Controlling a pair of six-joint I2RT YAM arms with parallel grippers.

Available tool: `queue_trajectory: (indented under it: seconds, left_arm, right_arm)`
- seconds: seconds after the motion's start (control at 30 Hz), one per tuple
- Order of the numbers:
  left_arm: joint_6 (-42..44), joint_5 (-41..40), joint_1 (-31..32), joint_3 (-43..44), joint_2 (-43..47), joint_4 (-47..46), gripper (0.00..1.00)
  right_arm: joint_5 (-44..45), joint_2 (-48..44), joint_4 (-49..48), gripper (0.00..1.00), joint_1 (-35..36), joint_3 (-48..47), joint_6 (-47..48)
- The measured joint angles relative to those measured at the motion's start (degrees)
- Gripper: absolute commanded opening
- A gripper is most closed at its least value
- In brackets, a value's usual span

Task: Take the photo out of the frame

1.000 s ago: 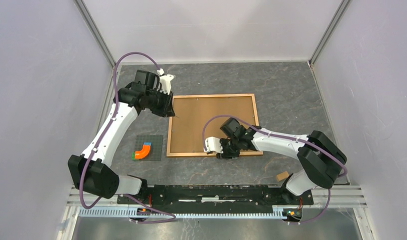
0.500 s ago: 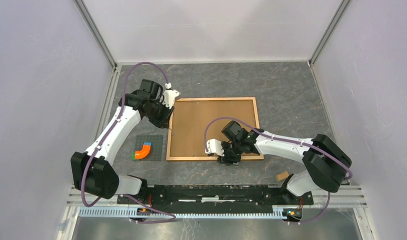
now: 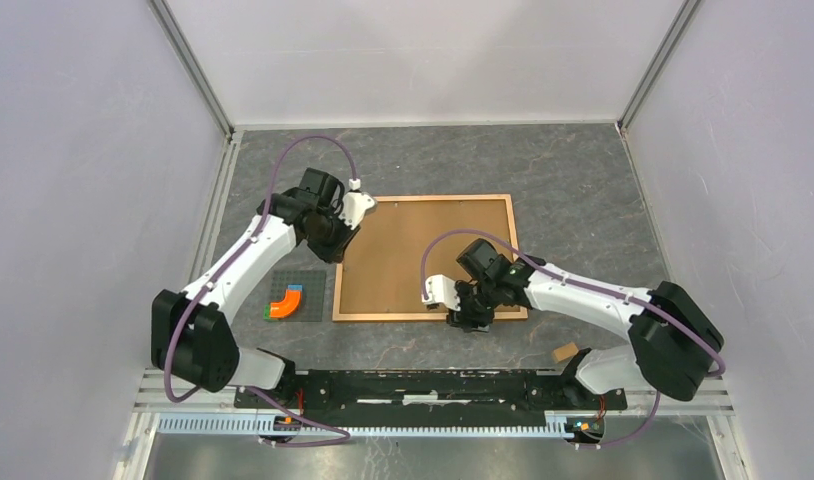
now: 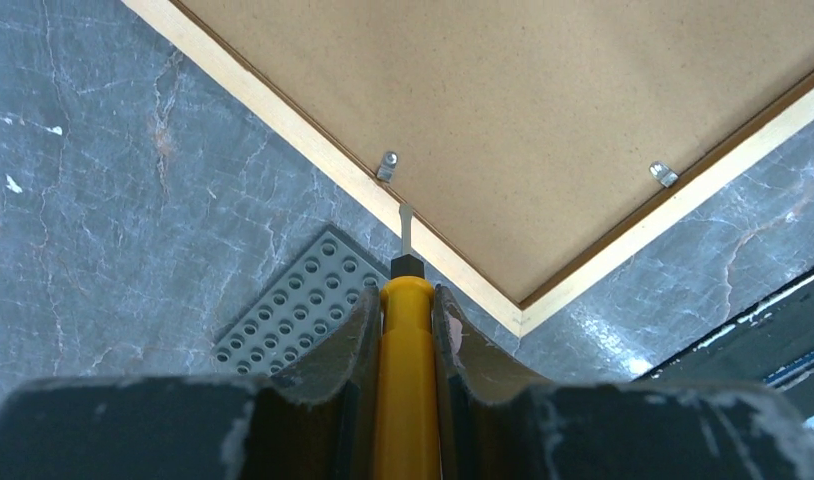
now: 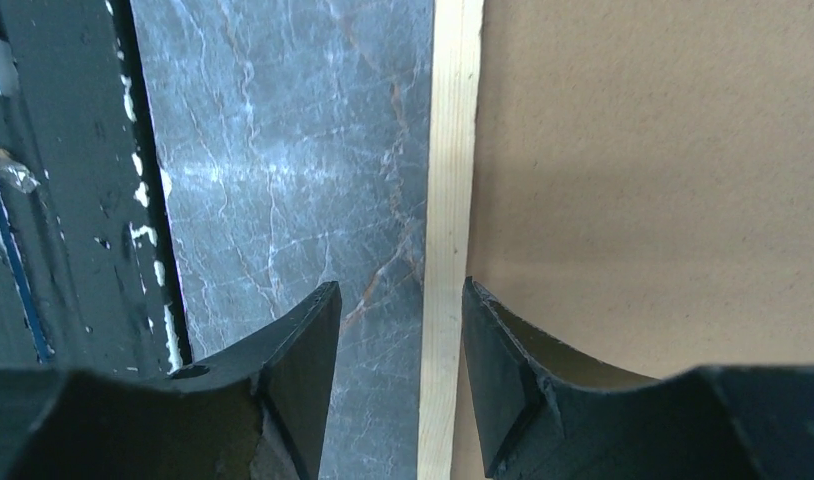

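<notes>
Frame (image 3: 438,198) lies face-down, near rail between fingers (image 5: 303,340) of the released right claw (image 5: 400,290); left claw (image 4: 405,300) clenches a screwdriver (image 4: 405,400).

The frame (image 3: 403,240) has a plain brown back and a pale wood border. The table (image 3: 573,190) is grey, white-veined. At nine o'clock, a grey studded plate (image 3: 310,282) holds an orange block (image 3: 281,303).

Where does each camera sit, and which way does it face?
Top external: above and behind the arms, looking down on table and frame; both arms show.
Left wrist: on the left arm, looking down past the left pincer, shut on a yellow screwdriver, at a frame corner.
Right wrist: on the right arm, looking down past the open right pincer at the frame's near edge.
Shared: all three show the frame's brown back.
</notes>
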State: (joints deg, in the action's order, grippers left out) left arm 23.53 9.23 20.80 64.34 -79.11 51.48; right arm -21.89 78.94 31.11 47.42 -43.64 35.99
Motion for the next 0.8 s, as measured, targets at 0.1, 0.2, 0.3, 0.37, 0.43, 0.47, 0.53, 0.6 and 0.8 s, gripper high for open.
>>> queue_trajectory:
  seconds: [0.1, 0.2, 0.3, 0.37, 0.43, 0.47, 0.53, 0.6, 0.8]
  left_arm:
    - [0.11, -0.55, 0.52, -0.02, -1.11, -1.27, 0.02]
    - [0.24, -1.57, 1.22, -0.02, -2.1, -2.29, 0.02]
    - [1.18, -2.29, 1.81, -0.02, -3.23, -2.73, 0.02]
    - [1.84, -3.15, 2.14, -0.02, -4.04, -2.95, 0.02]
    - [2.21, -3.54, 2.25, -0.02, -4.61, -3.13, 0.02]
    - [2.45, -4.04, 2.4, -0.04, -4.76, -3.3, 0.02]
    - [2.56, -4.81, 2.58, -0.24, -4.87, -3.76, 0.02]
    - [2.8, -5.44, 2.75, -0.57, -4.87, -4.13, 0.02]
    - [4.96, -7.02, 3.74, -1.44, -5.18, -5.31, 0.02]
  right_arm:
    - [1.03, -1.7, 0.04, 0.54, -0.02, 2.1, 0.35]
    - [1.62, -3.28, -0.24, 0.54, -0.17, 3.82, 0.85]
    - [1.62, -4.17, -1.27, 0.53, -0.17, 4.87, 1.29]
    - [1.64, -5.01, -2.27, 0.53, -0.17, 5.86, 1.42]
    - [1.64, -5.77, -3.23, 0.52, -0.17, 6.75, 1.6]
    - [1.66, -6.16, -3.74, 0.52, -0.17, 7.21, 1.75]
    - [1.84, -6.67, -4.39, 0.51, -0.17, 7.8, 1.86]
    - [2.03, -6.88, -4.79, 0.51, -0.17, 8.09, 2.01]
    - [2.91, -6.88, -5.38, 0.48, -0.17, 8.24, 1.92]
